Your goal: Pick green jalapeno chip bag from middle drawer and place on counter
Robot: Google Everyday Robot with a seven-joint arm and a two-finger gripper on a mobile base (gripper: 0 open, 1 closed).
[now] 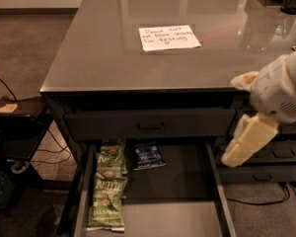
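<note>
The middle drawer (180, 216) is pulled open below the counter (108, 53). Green jalapeno chip bags lie in a row along the drawer's left side. The front one (106, 206) shows pale lettering at its bottom, and another (112, 158) lies behind it. A small dark blue bag (148, 155) lies at the drawer's back middle. My gripper (237, 117) hangs at the right, level with the cabinet front, above the drawer's right wall. Its cream fingers (249, 139) are spread and hold nothing. It is well to the right of the bags.
A white handwritten note (168, 37) lies on the counter. The closed upper drawer front with a black handle (150, 126) sits above the open drawer. More closed drawers (281, 154) are at the right. A dark cart with cables (15, 132) stands at the left.
</note>
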